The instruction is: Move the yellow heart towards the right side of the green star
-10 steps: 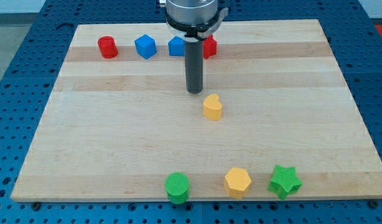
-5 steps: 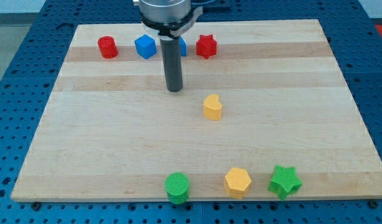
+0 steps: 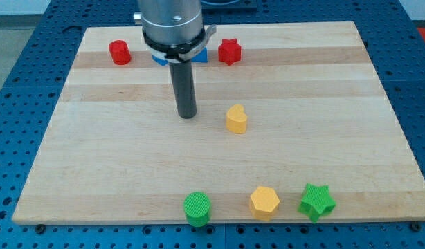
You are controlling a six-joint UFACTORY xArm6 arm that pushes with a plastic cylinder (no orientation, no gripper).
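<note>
My tip point(image 3: 187, 116) stands on the worktop point(image 3: 337, 138) near the yellow heart point(image 3: 236, 119), at its nine o'clock, not touching. The heart sits mid-board, its point towards eight o'clock. The green star point(image 3: 317, 202) lies well apart, at five o'clock. No writing shows. The arm carries no gripper.
</note>
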